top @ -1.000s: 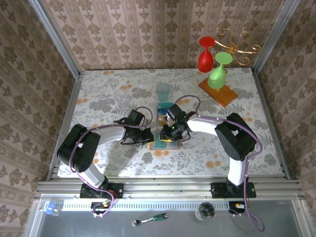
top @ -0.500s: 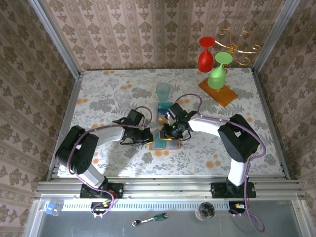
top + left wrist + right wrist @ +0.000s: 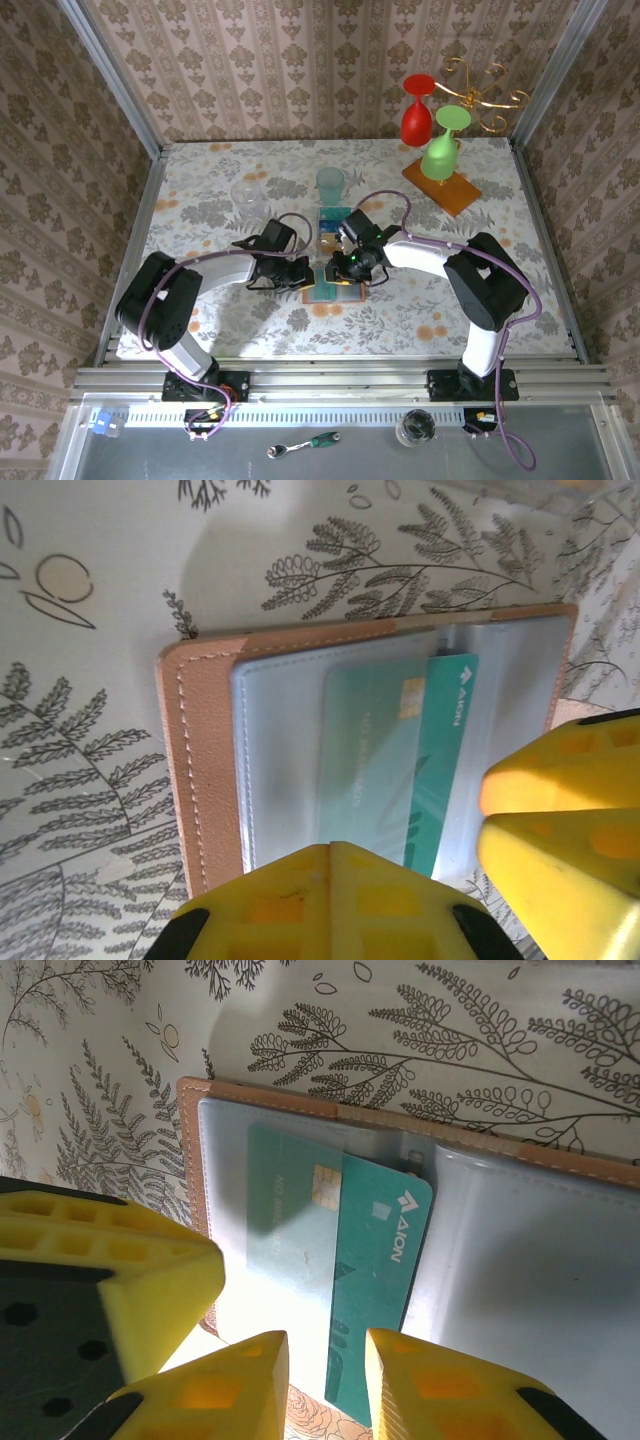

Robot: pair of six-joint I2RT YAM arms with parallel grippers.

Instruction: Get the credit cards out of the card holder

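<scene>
Your left gripper [image 3: 330,870], closed, sits on the open tan leather wallet [image 3: 200,770]; your right gripper [image 3: 325,1365], jaws slightly apart, straddles the teal plastic card [image 3: 375,1250].

Credit card [image 3: 345,1260] partway in card holder [image 3: 192,1160], flat on table [image 3: 230,310] between left claw [image 3: 303,280] and right claw [image 3: 343,270].

teal card [image 3: 385,1250] half under cloudy pocket [image 3: 225,1190], lower corner behind right tool [image 3: 322,1360], card holder [image 3: 190,1140] cut off at right
</scene>
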